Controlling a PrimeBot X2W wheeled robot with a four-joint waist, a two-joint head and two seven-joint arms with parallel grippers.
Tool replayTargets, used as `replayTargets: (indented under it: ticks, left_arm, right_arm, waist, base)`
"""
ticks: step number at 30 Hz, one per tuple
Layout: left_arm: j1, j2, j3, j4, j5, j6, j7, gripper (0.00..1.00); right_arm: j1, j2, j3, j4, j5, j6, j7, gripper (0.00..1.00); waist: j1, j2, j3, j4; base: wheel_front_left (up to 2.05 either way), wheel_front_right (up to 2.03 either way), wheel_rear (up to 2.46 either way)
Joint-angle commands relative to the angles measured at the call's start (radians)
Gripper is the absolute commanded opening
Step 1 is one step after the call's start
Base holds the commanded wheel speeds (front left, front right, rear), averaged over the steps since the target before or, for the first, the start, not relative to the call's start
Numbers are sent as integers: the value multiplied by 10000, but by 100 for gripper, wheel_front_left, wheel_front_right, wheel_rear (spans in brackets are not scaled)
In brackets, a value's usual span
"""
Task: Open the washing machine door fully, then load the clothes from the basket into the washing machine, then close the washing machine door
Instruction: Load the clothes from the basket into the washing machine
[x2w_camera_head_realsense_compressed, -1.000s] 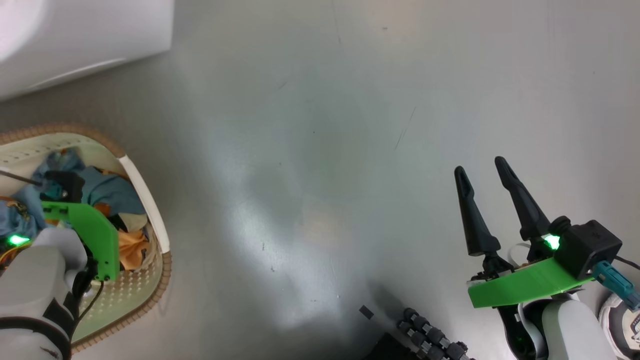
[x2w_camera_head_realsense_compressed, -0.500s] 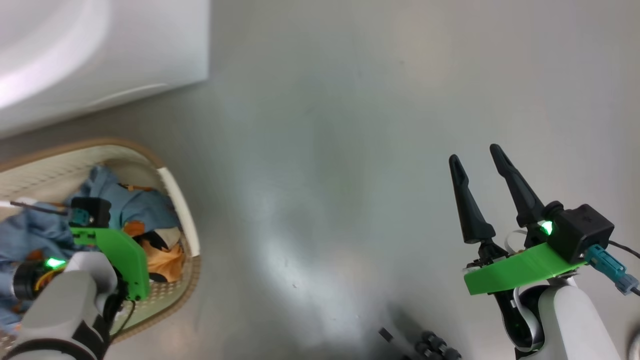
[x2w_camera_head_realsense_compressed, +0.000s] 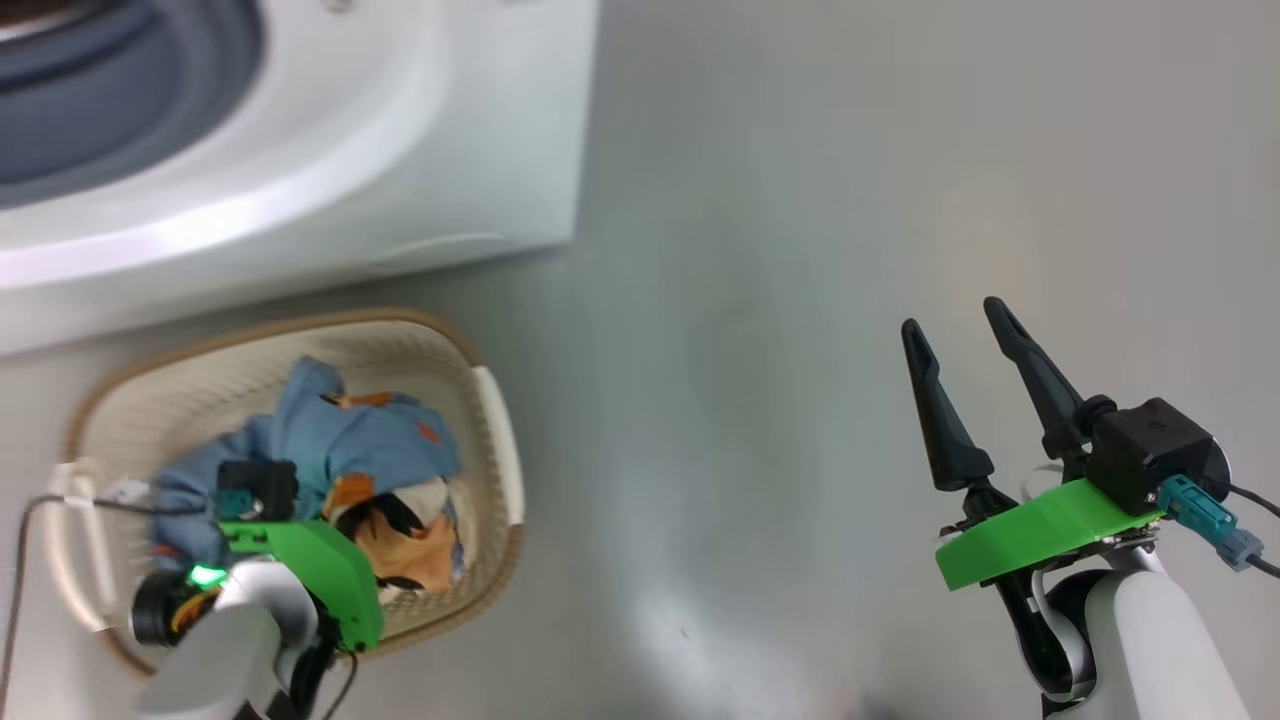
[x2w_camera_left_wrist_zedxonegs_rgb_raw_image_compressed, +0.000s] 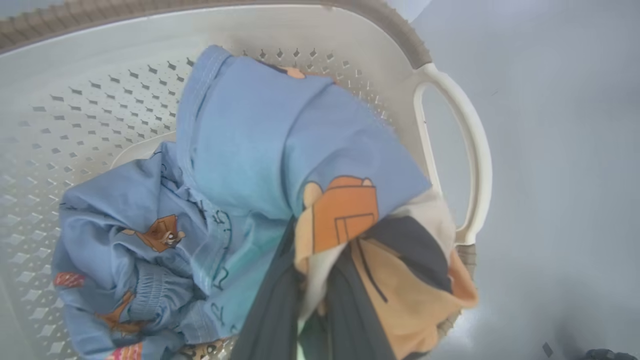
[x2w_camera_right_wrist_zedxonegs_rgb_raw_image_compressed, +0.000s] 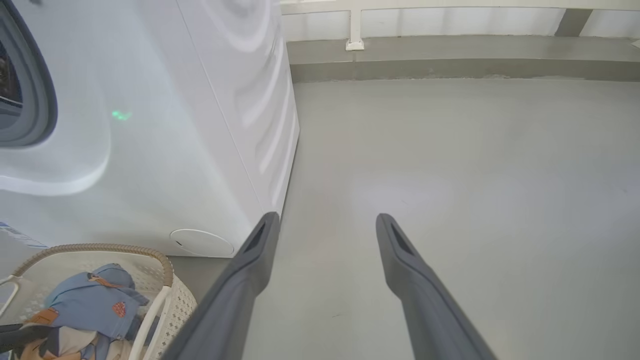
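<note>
The basket (x2w_camera_head_realsense_compressed: 420, 355) first. Stands mouth up on the grey floor (x2w_camera_head_realsense_compressed: 780, 300), low and left in the head view, just in front of the washing machine (x2w_camera_head_realsense_compressed: 400, 150). Lies with its long axis across that view, roughly along the washer's white front, right end a little nearer the machine. Carries 1 handle (x2w_camera_head_realsense_compressed: 498, 440) at each short end, 2 in all. Holds the clothes (x2w_camera_head_realsense_compressed: 370, 440): a blue bundle heaped toward the right half, with the orange, black and cream patch (x2w_camera_left_wrist_zedxonegs_rgb_raw_image_compressed: 345, 215) on the side nearest that handle.

Beyond the basket, the grey-blue gasket (x2w_camera_head_realsense_compressed: 100, 110) of the washer's mouth, at the top left corner.

The left gripper (x2w_camera_left_wrist_zedxonegs_rgb_raw_image_compressed: 315, 300) next. Points down into the basket from a pale forearm at the bottom left, green wrist bracket (x2w_camera_head_realsense_compressed: 320, 570) over the near rim. Stands narrow, dark fingers close together with a strip of pale fabric pinched between them, orange cloth draped over the tips.

The right gripper (x2w_camera_head_realsense_compressed: 952, 318) last. Hangs over the floor at the lower right, well apart from basket and washer, 2 fingers aimed up the head view and leaning slightly left. Gapes wide.
</note>
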Motion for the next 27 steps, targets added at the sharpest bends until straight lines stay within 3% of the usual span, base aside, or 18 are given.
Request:
replayTargets:
  ticks: [1, 12, 27]
  left_arm:
    - [339, 233, 173, -168, -190, -24, -241, 0]
    - [1136, 210, 453, -1144, -322, 36, -816, 0]
    - [3514, 600, 1749, -5083, 450, 888, -826, 0]
  right_arm:
    - [202, -52, 160, -219, -148, 16, 62, 100]
    - [778, -52, 82, -131, -133, 16, 338, 100]
    - [1444, -52, -6, -108, 98, 16, 418, 100]
  waist:
    - [-1, 0, -1086, 1007]
    - [-1, 0, -2647, 2053]
    - [-1, 0, -4007, 2619]
  base:
    - [0, 0, 0]
    - [0, 0, 0]
    - [0, 0, 0]
